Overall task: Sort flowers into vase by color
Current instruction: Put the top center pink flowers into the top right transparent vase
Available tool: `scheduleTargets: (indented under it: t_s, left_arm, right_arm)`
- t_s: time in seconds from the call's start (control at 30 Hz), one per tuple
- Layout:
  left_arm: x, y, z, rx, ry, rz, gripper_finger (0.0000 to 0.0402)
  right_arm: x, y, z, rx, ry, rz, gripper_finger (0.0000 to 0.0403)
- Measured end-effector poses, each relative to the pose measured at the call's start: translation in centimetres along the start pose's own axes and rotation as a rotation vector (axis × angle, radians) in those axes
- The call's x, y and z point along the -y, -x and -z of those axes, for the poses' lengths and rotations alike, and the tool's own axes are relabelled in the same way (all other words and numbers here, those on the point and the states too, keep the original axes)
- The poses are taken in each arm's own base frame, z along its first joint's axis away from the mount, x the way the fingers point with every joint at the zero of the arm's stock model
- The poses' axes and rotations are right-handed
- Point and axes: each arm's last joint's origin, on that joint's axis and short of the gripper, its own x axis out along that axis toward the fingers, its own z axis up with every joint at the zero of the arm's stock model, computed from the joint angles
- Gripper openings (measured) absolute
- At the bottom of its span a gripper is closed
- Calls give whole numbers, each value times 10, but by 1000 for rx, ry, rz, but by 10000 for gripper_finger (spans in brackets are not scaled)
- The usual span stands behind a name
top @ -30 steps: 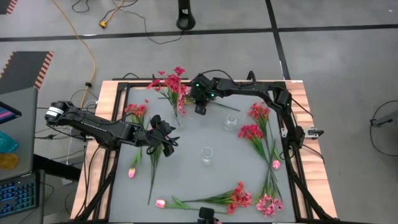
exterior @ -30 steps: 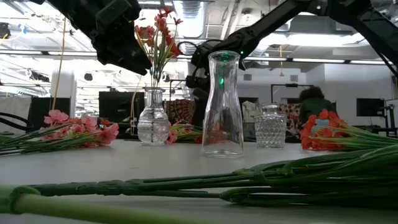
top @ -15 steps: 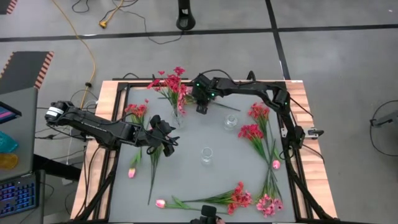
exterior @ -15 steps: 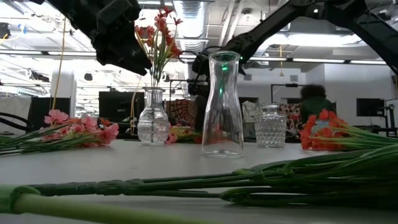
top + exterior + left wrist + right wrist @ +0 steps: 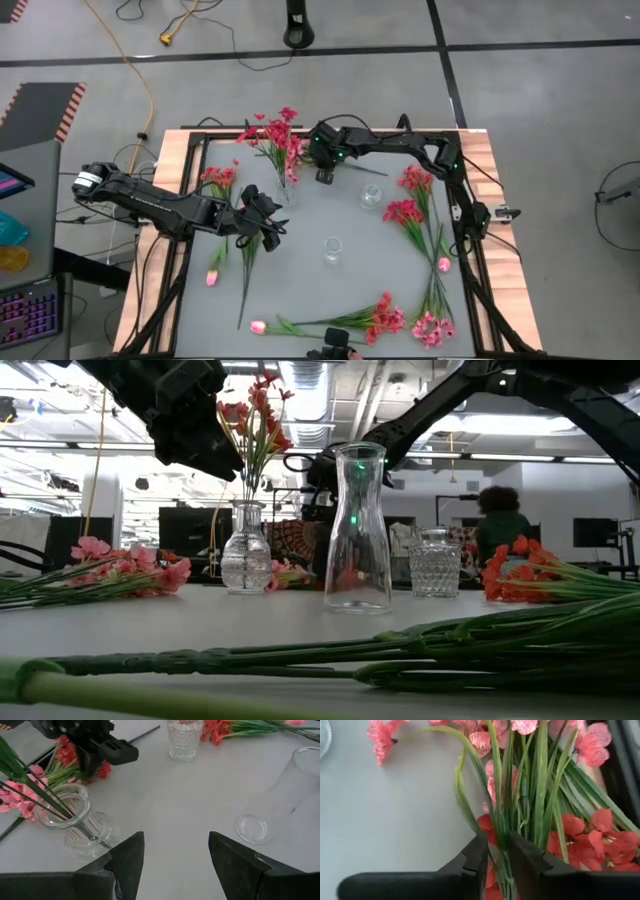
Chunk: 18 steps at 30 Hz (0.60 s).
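Note:
A round ribbed vase (image 5: pixel 286 190) holds several red and pink sprays and also shows in the left wrist view (image 5: pixel 75 820). More red and pink sprays (image 5: pixel 540 795) lie on the table just behind it. My right gripper (image 5: pixel 323 174) points down into them, closing on green stems (image 5: pixel 498 851). My left gripper (image 5: pixel 265 222) hangs open and empty above the table, near side of the round vase (image 5: pixel 175 855). A tall clear carafe (image 5: pixel 331 248) and a small cut-glass vase (image 5: pixel 370 196) stand empty. My right gripper is closing on a few thin green stems (image 5: pixel 499 840) between its two fingers (image 5: pixel 476 854), below the blossoms. The fingers come from above, pointing down, and lie across the stems. The sprays lie on the table among the other stems and red blossoms.
Loose sprays lie at the left edge (image 5: pixel 220 180), along the right side (image 5: pixel 410 205) and at the near edge (image 5: pixel 385 318). Pink tulip buds lie at the left (image 5: pixel 212 278), the near edge (image 5: pixel 257 326) and the right (image 5: pixel 443 264). A person (image 5: pixel 497 520) sits beyond the table.
My right arm's wrist has drifted a little toward the table's right edge and down, while its fingertips stay at the sprays behind the round vase. The person in the room behind has moved.

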Motion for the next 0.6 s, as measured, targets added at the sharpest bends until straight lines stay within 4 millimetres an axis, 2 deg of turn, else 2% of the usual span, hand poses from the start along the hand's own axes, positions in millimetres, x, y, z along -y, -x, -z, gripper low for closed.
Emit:
scheduleTargets:
  t_s: [0.3,0.6]
  left_arm:
    - [0,0,0,0,2,0,210]
    - [0,0,0,1,2,-1,210]
  right_arm:
    - [8,0,2,-1,-16,10,18]
    - [8,2,2,-8,-13,7,20]
